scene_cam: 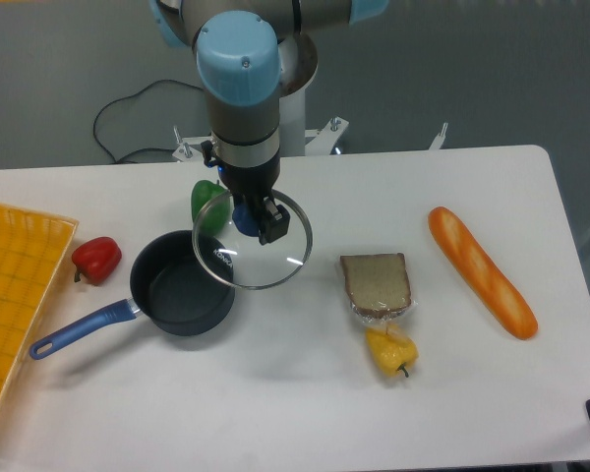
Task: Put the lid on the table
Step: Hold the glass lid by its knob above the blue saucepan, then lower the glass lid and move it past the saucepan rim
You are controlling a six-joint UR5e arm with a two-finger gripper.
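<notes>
At the left edge of the worktop (305,413) a yellow gridded tray (15,295) is seen, running out of view; a small reddish item at its lower left rim is cut off and cannot be identified. Just beside the tray's right rim a red pepper (96,259) lies. Next, a dark blue saucepan (182,282) stands with its blue handle pointed toward the front left corner; nothing is seen inside it. A green pepper (206,204) is partly hidden behind the lid. The arm reaches down from the rear edge, and the gripper (254,218) is pointed downward, closed on the blue knob of the lid (259,258). The lid is held tilted, overlapping the saucepan's right rim in view; whether it touches cannot be told. Bare worktop is left along the front edge. Right of the lid, a wrapped slice of bread (377,282) lies with a yellow pepper (390,351) touching its front end. A baguette (481,270) lies diagonally near the right edge.
</notes>
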